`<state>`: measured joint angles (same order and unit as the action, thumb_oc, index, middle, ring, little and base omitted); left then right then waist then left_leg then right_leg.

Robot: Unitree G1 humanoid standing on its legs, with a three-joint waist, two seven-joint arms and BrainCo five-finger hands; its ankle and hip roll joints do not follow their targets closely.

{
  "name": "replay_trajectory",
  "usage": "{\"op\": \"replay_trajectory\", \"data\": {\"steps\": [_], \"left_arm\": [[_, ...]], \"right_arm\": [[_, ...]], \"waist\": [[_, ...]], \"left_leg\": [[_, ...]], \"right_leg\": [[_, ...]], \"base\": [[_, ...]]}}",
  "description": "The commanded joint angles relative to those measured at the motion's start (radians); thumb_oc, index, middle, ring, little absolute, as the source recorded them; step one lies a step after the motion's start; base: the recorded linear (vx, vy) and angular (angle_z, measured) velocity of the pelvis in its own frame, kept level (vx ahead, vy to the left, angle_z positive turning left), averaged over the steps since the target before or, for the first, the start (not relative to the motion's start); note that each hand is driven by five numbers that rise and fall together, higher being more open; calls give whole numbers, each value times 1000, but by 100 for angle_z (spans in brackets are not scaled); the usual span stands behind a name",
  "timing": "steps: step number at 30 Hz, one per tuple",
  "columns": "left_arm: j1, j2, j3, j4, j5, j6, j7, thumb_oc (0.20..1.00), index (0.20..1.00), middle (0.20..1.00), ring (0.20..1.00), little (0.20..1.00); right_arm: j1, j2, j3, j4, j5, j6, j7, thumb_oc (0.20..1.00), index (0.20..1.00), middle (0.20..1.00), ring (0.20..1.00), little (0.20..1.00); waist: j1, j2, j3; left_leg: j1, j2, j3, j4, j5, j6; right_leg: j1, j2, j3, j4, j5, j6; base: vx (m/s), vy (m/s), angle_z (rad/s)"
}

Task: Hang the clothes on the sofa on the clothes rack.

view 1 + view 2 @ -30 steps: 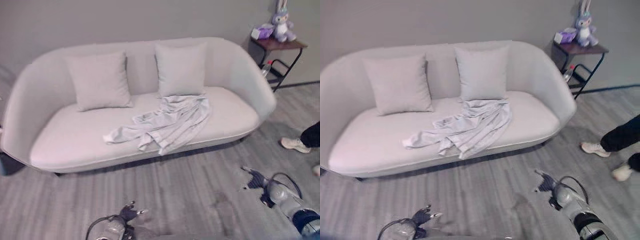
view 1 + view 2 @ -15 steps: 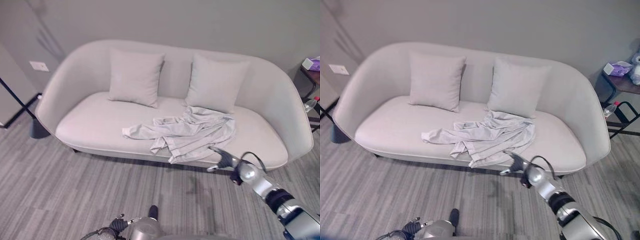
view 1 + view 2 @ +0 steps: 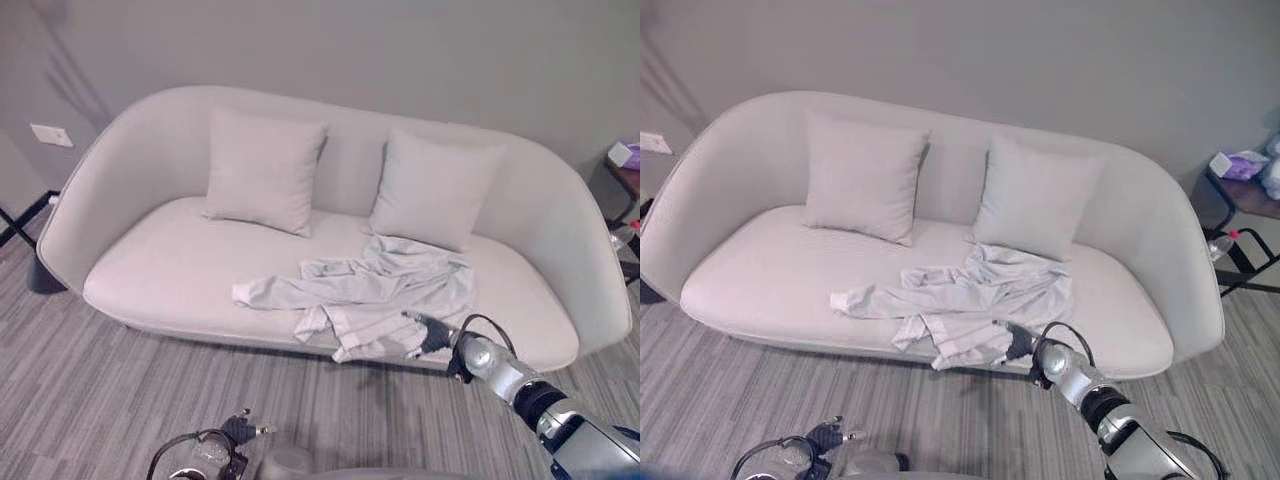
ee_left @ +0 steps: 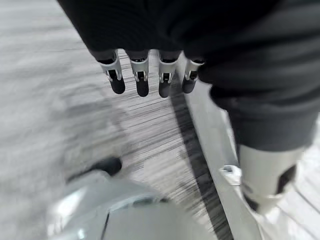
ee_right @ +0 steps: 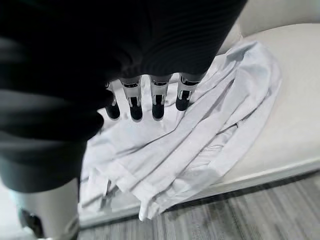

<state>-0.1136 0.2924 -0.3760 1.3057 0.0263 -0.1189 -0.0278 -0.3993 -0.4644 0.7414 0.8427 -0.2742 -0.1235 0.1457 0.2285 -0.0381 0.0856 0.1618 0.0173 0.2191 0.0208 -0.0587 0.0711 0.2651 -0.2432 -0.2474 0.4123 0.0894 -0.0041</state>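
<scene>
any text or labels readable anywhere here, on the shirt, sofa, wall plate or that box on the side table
None can be read.
Shirt: no print shows.
Sofa and cushions: plain.
Wall plate: blank as far as it shows.
Box on the side table: any print is too small to read.

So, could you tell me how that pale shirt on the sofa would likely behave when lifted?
The shirt lies crumpled in soft folds, so it is probably floppy and light. One edge overhangs the sofa front, so it would likely drape and trail.
</scene>
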Motion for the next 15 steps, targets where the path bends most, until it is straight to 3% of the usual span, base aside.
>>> {"op": "replay_trajectory", "data": {"steps": [1,2,3,4,5,6,7,9,11,12,15], "left_arm": [[-52,-1,-2,13,11,-15,8,1000,1000,1000,1000,1000],[-57,-1,3,8,3,-13,12,1000,1000,1000,1000,1000],[-57,-2,3,8,3,-13,12,1000,1000,1000,1000,1000],[-54,-5,5,1,-9,-12,14,1000,1000,1000,1000,1000],[-51,-2,1,-15,-23,-8,16,1000,1000,1000,1000,1000],[-54,4,-8,-24,-23,-7,15,1000,1000,1000,1000,1000],[-54,4,-7,-24,-23,-7,15,1000,1000,1000,1000,1000],[-74,10,-40,-23,-29,-4,15,1000,1000,1000,1000,1000],[-75,9,-48,-21,-29,-5,16,1000,1000,1000,1000,1000],[-77,8,-53,-15,-35,-4,19,1000,1000,1000,1000,1000],[-59,-5,-7,-21,-45,1,17,1000,1000,1000,1000,1000]], "right_arm": [[-109,-40,18,38,-31,-22,-5,1000,1000,1000,1000,1000],[-102,-47,16,37,-33,-21,-7,1000,1000,1000,1000,1000],[-102,-48,17,37,-33,-21,-7,1000,1000,1000,1000,1000],[-95,-56,20,35,-32,-19,-8,1000,1000,1000,1000,1000],[-99,-73,41,64,-45,-12,-14,1000,1000,1000,1000,1000],[-104,-79,47,80,-48,-8,-19,1000,1000,1000,1000,1000],[-106,-78,48,81,-48,-9,-19,1000,1000,1000,1000,1000],[-92,-82,19,119,-36,2,-32,1000,1000,1000,1000,1000],[-83,-74,10,148,-33,4,-33,1000,1000,1000,1000,1000],[-72,-59,10,210,-40,7,-34,1000,1000,1000,1000,1000],[-55,-33,7,296,-46,4,-38,1000,1000,1000,1000,1000]], "waist": [[-17,35,34],[-40,41,51],[-40,42,49],[-64,41,64],[-93,30,81],[-112,27,89],[-117,28,90],[-169,28,116],[-174,27,121],[-163,9,114],[-150,15,99]], "left_leg": [[-10,59,-63,-108,128,-110],[-1,45,-93,-108,131,-107],[-4,47,-94,-108,132,-108],[1,30,-122,-108,133,-106],[19,-4,-167,-108,114,-99],[28,-14,-194,-108,102,-94],[27,-13,-199,-108,105,-94],[45,-20,-273,-108,80,-74],[50,-19,-289,-108,79,-71],[53,-32,-302,-108,77,-65],[56,-17,-314,-108,87,-62]], "right_leg": [[-75,35,91,65,-65,-16],[-130,92,121,40,-70,-10],[-131,94,120,37,-68,-11],[-167,131,145,-31,-62,-3],[-255,174,201,-200,-54,6],[-293,190,225,-284,-44,9],[-289,190,221,-291,-37,9],[-408,209,315,-402,2,27],[-416,207,318,-402,7,31],[-380,185,309,-405,12,28],[-370,189,302,-400,25,34]], "base": [[249,229,-4],[161,138,16],[112,50,108],[206,23,133],[280,32,124],[219,14,58],[160,21,59],[183,26,122],[119,-18,165],[117,-41,159],[137,-89,120]]}}
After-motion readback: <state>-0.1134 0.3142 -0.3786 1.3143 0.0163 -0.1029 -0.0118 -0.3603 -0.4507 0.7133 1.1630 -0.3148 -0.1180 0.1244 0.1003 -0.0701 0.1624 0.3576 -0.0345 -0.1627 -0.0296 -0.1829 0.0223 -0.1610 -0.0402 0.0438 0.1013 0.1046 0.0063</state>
